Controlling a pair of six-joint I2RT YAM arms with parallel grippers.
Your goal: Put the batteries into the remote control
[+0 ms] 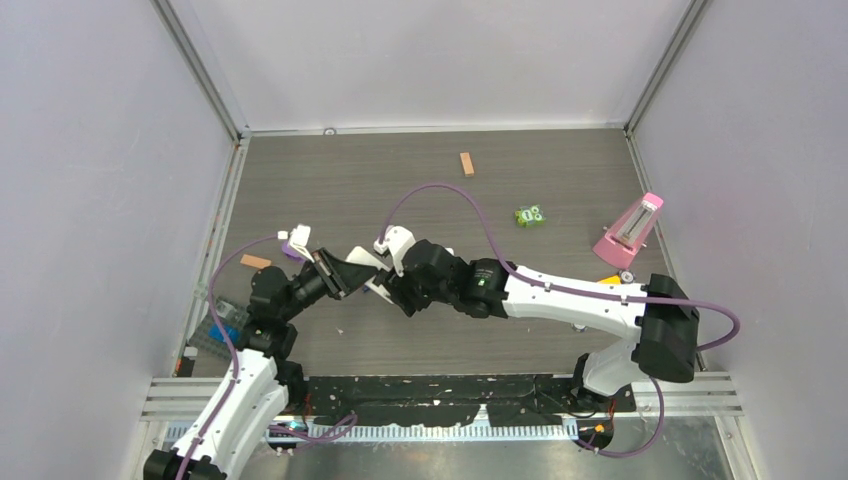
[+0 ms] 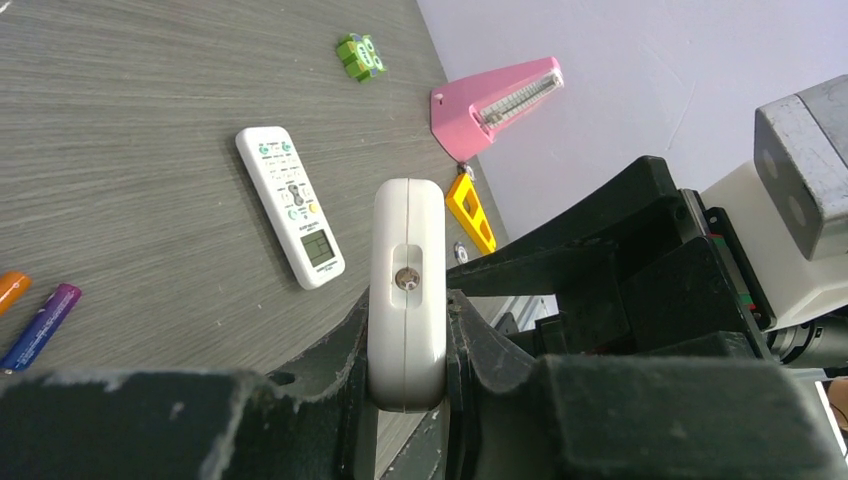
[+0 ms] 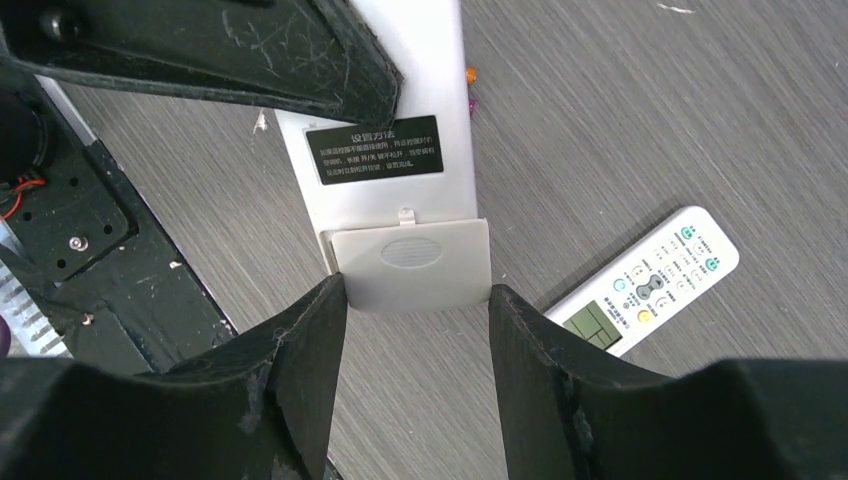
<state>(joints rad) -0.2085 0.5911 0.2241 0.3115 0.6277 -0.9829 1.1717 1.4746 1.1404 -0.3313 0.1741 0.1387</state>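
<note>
1. My left gripper (image 2: 405, 345) is clenched on the remote control (image 2: 407, 270). It pinches the front and back faces, so the white body hangs clear of the table (image 2: 130, 130).
2. My right gripper (image 3: 412, 297) faces the remote's back. Its fingers (image 3: 300, 360) stand one on each side of the battery cover (image 3: 410, 260), with the tips meeting the cover's edges. I cannot tell whether they squeeze it or only rest against it.
3. The cover sits at the end of the remote nearest my right fingers, just past the black label (image 3: 375, 150).
4. The orange battery (image 2: 10, 288) and the purple battery (image 2: 42, 322) lie side by side on the table, well apart from both my grippers.
5. A second white remote (image 2: 290, 220) lies face up on the table, to the right of the batteries in my left wrist's view. Nothing of mine touches it.
</note>
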